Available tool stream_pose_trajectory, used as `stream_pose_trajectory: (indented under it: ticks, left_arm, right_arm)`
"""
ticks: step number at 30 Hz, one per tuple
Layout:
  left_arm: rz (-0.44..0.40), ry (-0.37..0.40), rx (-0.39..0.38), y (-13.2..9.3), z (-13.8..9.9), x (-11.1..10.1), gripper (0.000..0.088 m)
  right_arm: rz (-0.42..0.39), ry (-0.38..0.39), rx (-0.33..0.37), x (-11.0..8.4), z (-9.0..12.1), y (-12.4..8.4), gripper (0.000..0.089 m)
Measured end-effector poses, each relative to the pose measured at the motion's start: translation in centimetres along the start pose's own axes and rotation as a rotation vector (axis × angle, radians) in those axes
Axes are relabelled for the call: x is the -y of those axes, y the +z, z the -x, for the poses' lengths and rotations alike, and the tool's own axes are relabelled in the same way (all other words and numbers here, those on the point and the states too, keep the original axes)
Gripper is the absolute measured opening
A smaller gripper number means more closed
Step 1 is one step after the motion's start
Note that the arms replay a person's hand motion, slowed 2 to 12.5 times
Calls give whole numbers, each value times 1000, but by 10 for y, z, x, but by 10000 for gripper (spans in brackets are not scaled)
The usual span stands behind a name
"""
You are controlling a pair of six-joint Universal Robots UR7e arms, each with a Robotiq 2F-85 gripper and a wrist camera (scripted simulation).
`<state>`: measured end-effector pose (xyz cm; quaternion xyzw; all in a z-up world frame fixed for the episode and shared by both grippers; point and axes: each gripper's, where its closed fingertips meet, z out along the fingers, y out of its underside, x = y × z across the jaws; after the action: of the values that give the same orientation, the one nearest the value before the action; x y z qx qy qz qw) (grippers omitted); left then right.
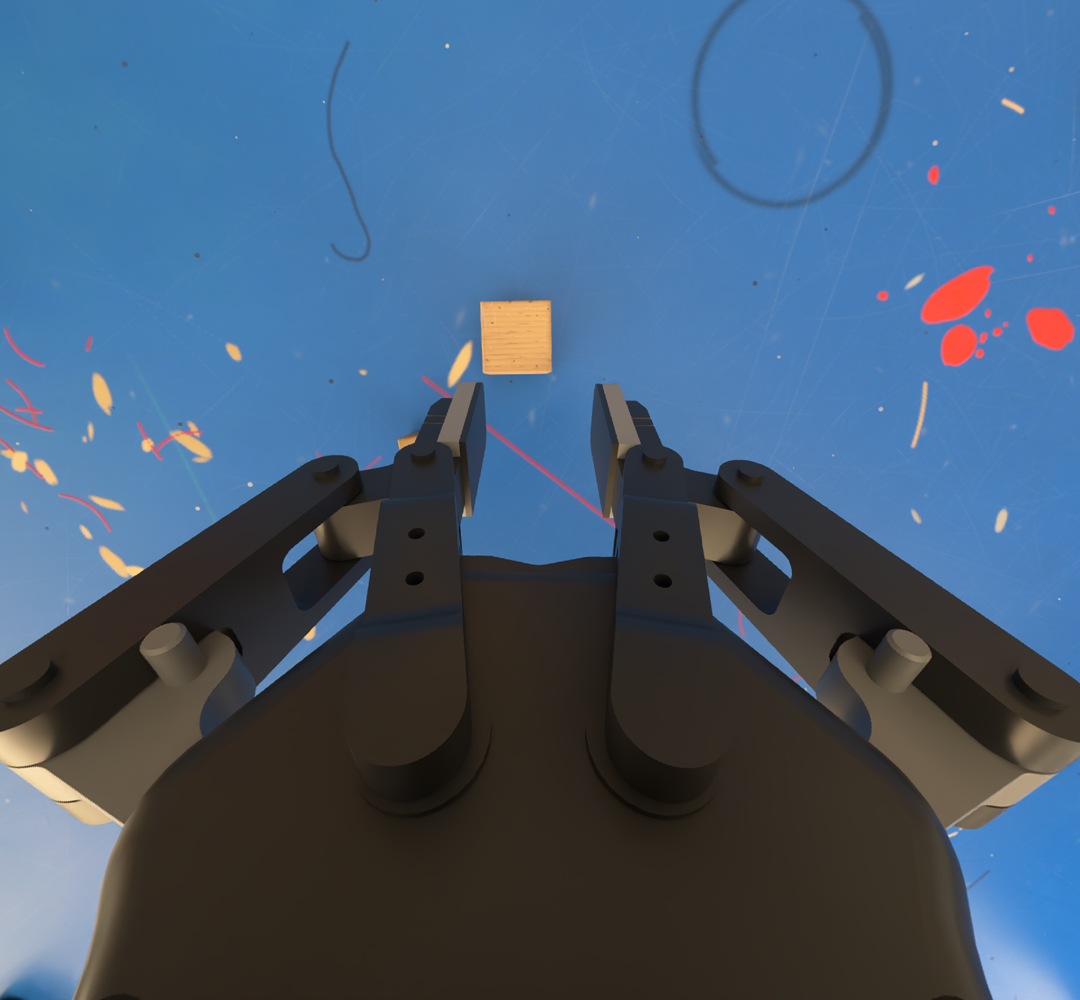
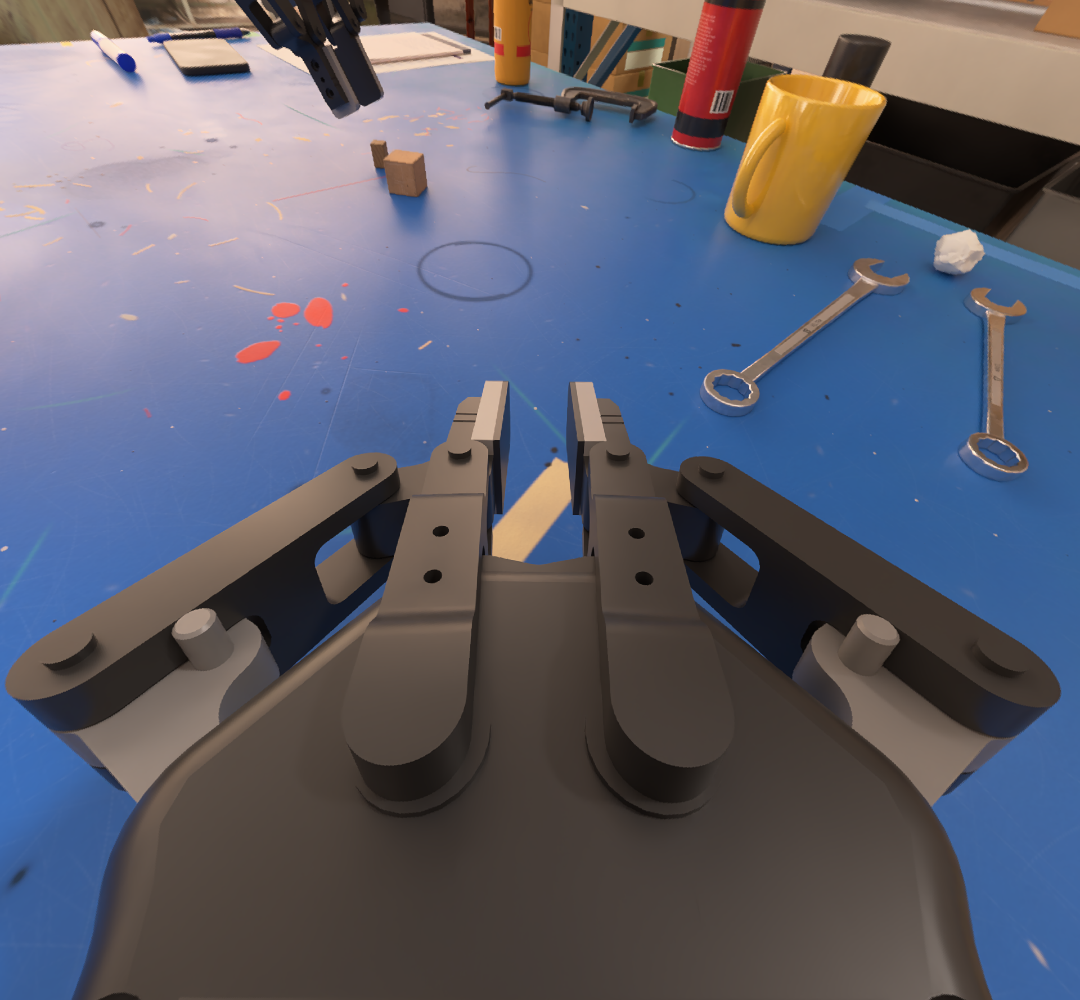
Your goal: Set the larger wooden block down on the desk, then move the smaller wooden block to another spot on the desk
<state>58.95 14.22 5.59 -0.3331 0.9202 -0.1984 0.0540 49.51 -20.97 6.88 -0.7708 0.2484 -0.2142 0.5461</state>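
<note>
The larger wooden block (image 1: 515, 337) rests on the blue desk (image 1: 584, 124), just beyond my left gripper's fingertips. My left gripper (image 1: 539, 387) is open and empty, hovering above the desk and pointing down. The smaller wooden block (image 1: 407, 440) peeks out behind the left finger (image 1: 461, 434). In the right wrist view the larger block (image 2: 405, 172) and the smaller block (image 2: 378, 153) stand side by side on the desk, with the left gripper (image 2: 349, 95) above them. My right gripper (image 2: 537, 384) is open and empty, low over the near desk.
A yellow mug (image 2: 800, 159), a red spray can (image 2: 722, 48), two wrenches (image 2: 806, 334) (image 2: 993, 381), a crumpled paper ball (image 2: 958, 251), a C-clamp (image 2: 575, 103) and an orange bottle (image 2: 512, 1) lie to the right and back. A marker (image 2: 114, 53), a dark phone (image 2: 206, 57) and a notepad (image 2: 409, 48) lie at the far edge.
</note>
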Motion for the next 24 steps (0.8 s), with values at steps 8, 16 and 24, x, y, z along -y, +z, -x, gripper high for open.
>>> stream_pose_trajectory:
  ticks: [8,16,24]
  left_arm:
    - [-93,42,-34,-8,-21,-2,315]
    - [-73,61,45,-17,-20,-15,326]
    - [-42,55,90,-18,-17,-22,338]
  right_arm:
    - [-39,-1,29,5,1,-2,198]
    - [-49,7,23,5,-2,-3,203]
    - [-48,13,21,5,-5,-4,204]
